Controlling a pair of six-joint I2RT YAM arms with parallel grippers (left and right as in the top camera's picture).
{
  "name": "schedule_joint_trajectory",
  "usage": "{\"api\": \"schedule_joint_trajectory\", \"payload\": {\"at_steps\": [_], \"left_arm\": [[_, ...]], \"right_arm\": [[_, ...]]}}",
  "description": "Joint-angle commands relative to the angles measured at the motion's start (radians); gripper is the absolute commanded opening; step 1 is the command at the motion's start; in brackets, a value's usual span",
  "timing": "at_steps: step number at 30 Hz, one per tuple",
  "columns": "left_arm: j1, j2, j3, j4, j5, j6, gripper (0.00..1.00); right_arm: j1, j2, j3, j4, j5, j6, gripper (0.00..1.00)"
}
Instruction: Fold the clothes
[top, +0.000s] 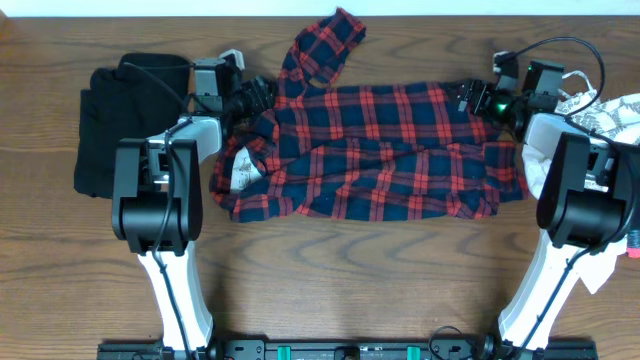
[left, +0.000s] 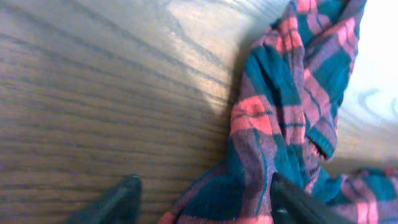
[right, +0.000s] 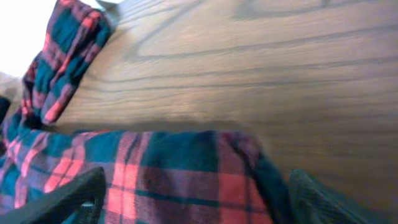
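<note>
The red-and-navy plaid shirt (top: 370, 150) lies spread across the middle of the table, with one sleeve (top: 325, 45) reaching toward the far edge. My left gripper (top: 262, 95) is at the shirt's upper left corner. In the left wrist view its fingers (left: 118, 202) stand apart, and a bunched fold of plaid (left: 280, 118) lies between them. My right gripper (top: 470, 97) is at the upper right corner. Its fingers (right: 68, 196) stand wide apart astride the shirt's edge (right: 186, 174) without pinching it.
A black garment (top: 110, 130) lies at the far left beside the left arm. A white leaf-print garment (top: 610, 115) sits at the right edge behind the right arm. Bare wooden table (top: 350, 270) runs along the front between the two arm bases.
</note>
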Motion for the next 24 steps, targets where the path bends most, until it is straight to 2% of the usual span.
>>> {"api": "schedule_joint_trajectory", "payload": {"at_steps": [1, 4, 5, 7, 9, 10, 12, 13, 14, 16, 19, 22, 24], "left_arm": [[-0.005, 0.038, -0.003, -0.011, 0.034, -0.005, 0.52], [-0.005, 0.038, -0.003, -0.012, 0.039, -0.005, 0.38], [-0.005, 0.038, -0.003, -0.012, 0.039, -0.005, 0.36], [-0.005, 0.038, -0.003, -0.011, 0.039, -0.005, 0.35], [-0.005, 0.038, -0.003, -0.012, 0.040, -0.005, 0.28], [-0.005, 0.037, -0.003, -0.012, 0.040, -0.005, 0.25], [-0.004, 0.037, -0.003, -0.011, 0.050, -0.005, 0.21], [-0.004, 0.036, -0.003, -0.010, 0.062, -0.005, 0.19], [-0.003, 0.035, -0.003, -0.008, 0.073, -0.007, 0.10], [-0.002, 0.027, -0.003, -0.005, 0.098, -0.008, 0.06], [-0.002, 0.002, -0.003, 0.003, 0.112, -0.008, 0.06], [0.000, -0.031, -0.003, 0.026, 0.122, -0.008, 0.06], [0.002, -0.059, -0.003, 0.026, 0.122, -0.008, 0.06]], "right_arm": [[0.013, 0.081, -0.039, -0.023, 0.004, 0.083, 0.79], [0.013, 0.081, -0.039, -0.020, 0.005, 0.098, 0.59], [0.013, 0.081, -0.039, -0.021, 0.005, 0.099, 0.48], [0.012, 0.081, -0.039, -0.022, 0.005, 0.107, 0.33], [0.011, 0.081, -0.039, -0.021, 0.005, 0.118, 0.24], [0.008, 0.080, -0.039, -0.021, 0.004, 0.121, 0.16], [0.002, 0.079, -0.039, -0.022, 0.004, 0.129, 0.07], [-0.001, 0.075, -0.039, -0.022, 0.003, 0.133, 0.06], [-0.003, 0.072, -0.039, -0.022, 0.001, 0.140, 0.06], [-0.008, 0.055, -0.039, -0.022, 0.000, 0.143, 0.08], [-0.013, 0.017, -0.039, -0.022, 0.000, 0.143, 0.08], [-0.015, -0.037, -0.039, -0.026, -0.003, 0.143, 0.15], [-0.015, -0.064, -0.039, -0.031, -0.005, 0.144, 0.15]]}}
